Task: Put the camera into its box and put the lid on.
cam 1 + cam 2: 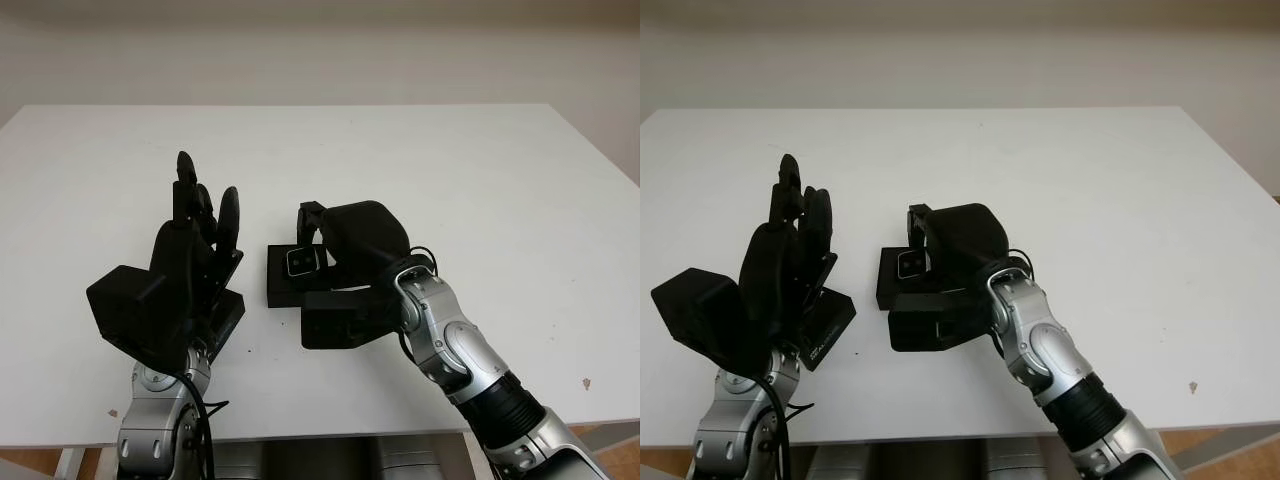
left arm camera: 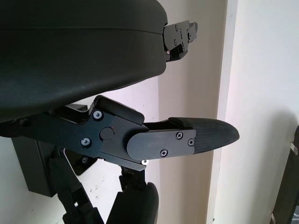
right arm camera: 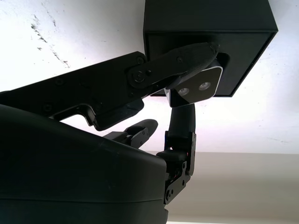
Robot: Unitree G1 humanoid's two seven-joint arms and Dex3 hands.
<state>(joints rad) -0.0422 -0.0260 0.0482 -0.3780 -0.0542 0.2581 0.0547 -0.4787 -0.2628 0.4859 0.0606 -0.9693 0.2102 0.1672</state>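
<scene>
A black box (image 1: 283,289) sits open on the white table (image 1: 470,170), just ahead of me. The small camera (image 1: 302,262), black-faced with a silver rim and two lenses (image 3: 198,88), is at the box's opening, partly inside. My right hand (image 1: 314,240) is shut on the camera, with one finger (image 3: 187,56) across it and another (image 3: 183,122) on its other side. The flat black lid (image 1: 826,326) lies left of the box, partly hidden under my left hand (image 1: 196,215). That hand is open, raised above the lid and not touching it.
The table's front edge (image 1: 330,425) runs just below both arms. A wall (image 1: 320,50) stands behind the table's far edge. Bare white tabletop stretches to the right and behind the box.
</scene>
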